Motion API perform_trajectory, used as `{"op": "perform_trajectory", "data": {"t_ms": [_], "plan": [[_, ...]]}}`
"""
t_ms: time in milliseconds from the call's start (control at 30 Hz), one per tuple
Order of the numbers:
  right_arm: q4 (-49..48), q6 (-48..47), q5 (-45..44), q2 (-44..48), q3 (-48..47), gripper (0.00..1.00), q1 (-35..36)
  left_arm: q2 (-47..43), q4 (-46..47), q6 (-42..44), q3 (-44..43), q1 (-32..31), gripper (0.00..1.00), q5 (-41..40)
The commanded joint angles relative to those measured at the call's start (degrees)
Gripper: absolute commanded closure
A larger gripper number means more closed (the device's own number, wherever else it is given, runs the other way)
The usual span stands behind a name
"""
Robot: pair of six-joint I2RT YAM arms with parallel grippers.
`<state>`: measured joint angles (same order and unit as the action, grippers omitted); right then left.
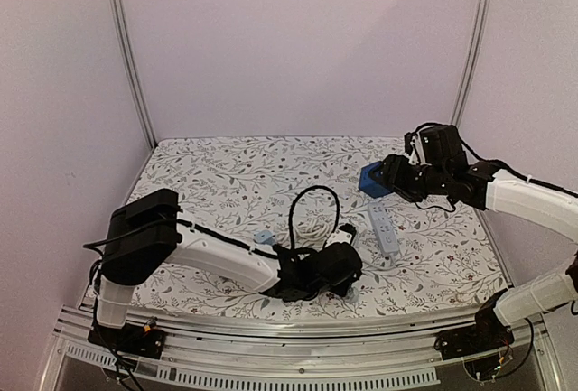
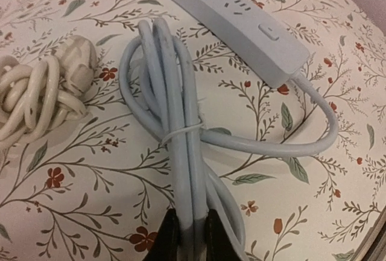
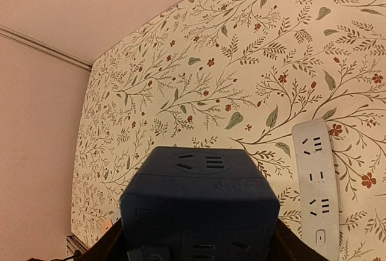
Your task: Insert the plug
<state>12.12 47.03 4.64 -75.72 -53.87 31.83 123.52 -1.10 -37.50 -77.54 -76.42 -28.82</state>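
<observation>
Pale-blue cord bundle (image 2: pixel 178 122) sits clamped in the left fingers (image 2: pixel 169 243), right fingers (image 3: pixel 105 246) hold the blue cube socket (image 3: pixel 199 207), white plug (image 2: pixel 75 62) lies on the bench (image 2: pixel 313 213) nearby; grab stage I'd say, next needs prongs lined up.

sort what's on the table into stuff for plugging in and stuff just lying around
For the job: blue cube socket in the right end effector; white power strip; its bundled cord, pinched by the left end effector.
Lying about: coiled white cord, untouched; floral table cover.
</observation>
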Motion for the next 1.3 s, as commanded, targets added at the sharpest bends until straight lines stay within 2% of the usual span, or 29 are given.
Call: {"op": "perform_trajectory", "data": {"t_ms": [0, 33, 333, 833, 1067, 1267], "plan": [[3.7, -1.5, -4.3, 4.6, 1.5, 0.75, -0.2, 1.1, -0.3, -0.9, 2.9, -0.9, 0.98, -0.1], [4.4, -1.5, -4.4, 5.1, 1.7, 0.75, -0.2, 0.6, -0.1, -1.2, 4.0, -1.0, 1.00, -0.3], [7.9, -1.3, -6.4, 12.0, 4.4, 0.75, -0.2, -6.5, 2.6, -2.7, 13.1, -2.0, 1.00, -2.4], [16.7, -3.2, -7.9, 16.9, 5.3, 0.78, -0.2, -15.2, 4.6, -4.7, 26.6, -5.0, 1.00, -3.4], [21.2, -4.3, -7.5, 17.3, 4.4, 0.80, -0.1, -17.3, 4.9, -5.7, 30.5, -5.7, 1.00, -4.3], [22.9, -5.3, -5.7, 17.1, 4.7, 0.87, 0.0, -16.8, 5.8, -5.8, 31.0, -6.6, 0.98, -4.7]]}}
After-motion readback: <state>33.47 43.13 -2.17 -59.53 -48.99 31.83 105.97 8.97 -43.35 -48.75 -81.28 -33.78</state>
